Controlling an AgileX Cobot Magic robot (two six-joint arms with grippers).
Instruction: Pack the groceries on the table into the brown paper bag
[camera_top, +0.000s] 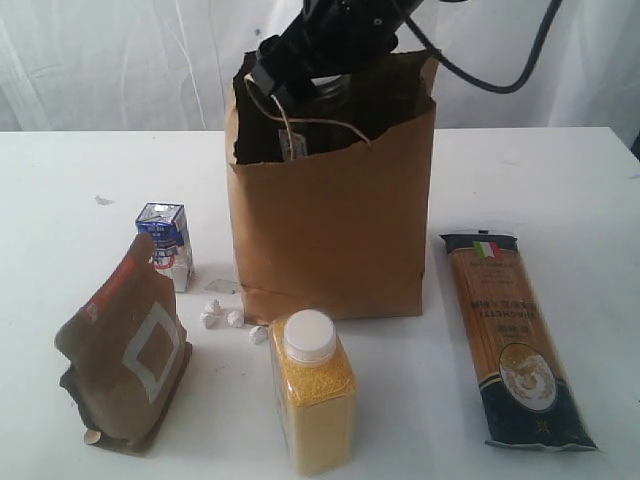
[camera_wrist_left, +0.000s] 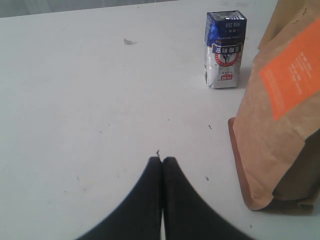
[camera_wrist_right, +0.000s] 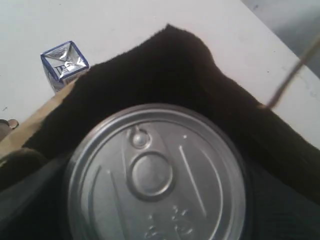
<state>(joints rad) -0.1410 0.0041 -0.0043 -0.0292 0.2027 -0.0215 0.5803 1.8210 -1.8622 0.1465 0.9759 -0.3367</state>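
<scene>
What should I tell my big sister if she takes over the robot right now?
Left gripper: shut, empty, well above the table, away from the small blue-white carton.
Right gripper: at the mouth of the brown paper bag, apparently closed on the dark can.
On the table: the carton, brown pouch and yellow-grain bottle standing, long pasta pack lying flat.
Gold-lidded jar: not in view; the bag's inside is too dark to check.
Left to do: drop the can in, then pack the other four.
</scene>
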